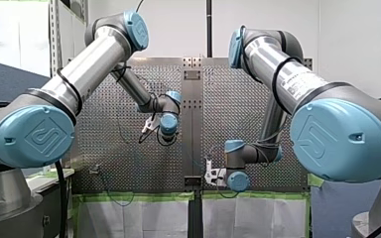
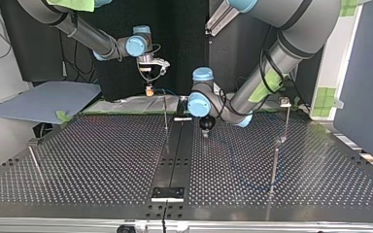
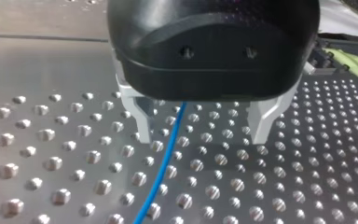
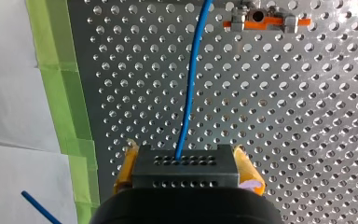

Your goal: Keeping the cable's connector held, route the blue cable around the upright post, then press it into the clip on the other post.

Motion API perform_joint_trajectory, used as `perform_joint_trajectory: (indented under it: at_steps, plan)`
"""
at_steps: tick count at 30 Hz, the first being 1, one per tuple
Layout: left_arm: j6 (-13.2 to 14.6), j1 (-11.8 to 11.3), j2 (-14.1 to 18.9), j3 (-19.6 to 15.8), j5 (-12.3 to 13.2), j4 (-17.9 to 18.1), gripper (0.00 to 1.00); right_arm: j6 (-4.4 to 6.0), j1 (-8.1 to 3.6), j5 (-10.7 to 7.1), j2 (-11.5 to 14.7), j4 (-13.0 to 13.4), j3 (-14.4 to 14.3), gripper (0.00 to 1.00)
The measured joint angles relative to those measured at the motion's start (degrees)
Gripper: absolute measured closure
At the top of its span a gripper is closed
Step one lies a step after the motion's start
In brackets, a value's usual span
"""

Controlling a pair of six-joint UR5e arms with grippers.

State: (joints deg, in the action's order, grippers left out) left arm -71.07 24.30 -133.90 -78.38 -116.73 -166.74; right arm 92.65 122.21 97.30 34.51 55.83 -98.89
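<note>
The right jaws were clamped on the connector (image 4: 185, 166); the blue cable (image 4: 191, 79) ran straight ahead and lay lengthwise between the left jaws, which stood apart.

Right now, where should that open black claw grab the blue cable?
The straight stretch of the blue cable running between the open fingers of my left gripper, probably from above the table: it passes lengthwise through the gap, so closing would pinch it crosswise.

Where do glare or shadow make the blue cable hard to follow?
Left wrist view: my left tool shades the blue cable beneath its body. Right wrist view: evenly lit, cable plain from the connector. Front view: table glints, cable nearly lost.
</note>
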Motion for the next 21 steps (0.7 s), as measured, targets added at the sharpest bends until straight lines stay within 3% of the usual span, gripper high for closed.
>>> perform_joint_trajectory:
  at_steps: [12,21]
  plan:
    - [-0.3,1.3,-3.6,0.0,1.8,0.9,0.00,-0.06,0.24,0.00,0.0,0.0,0.0,1.00]
    - [-0.8,2.8,-4.3,0.0,3.4,1.3,0.00,-0.09,0.33,0.00,0.0,0.1,0.0,1.00]
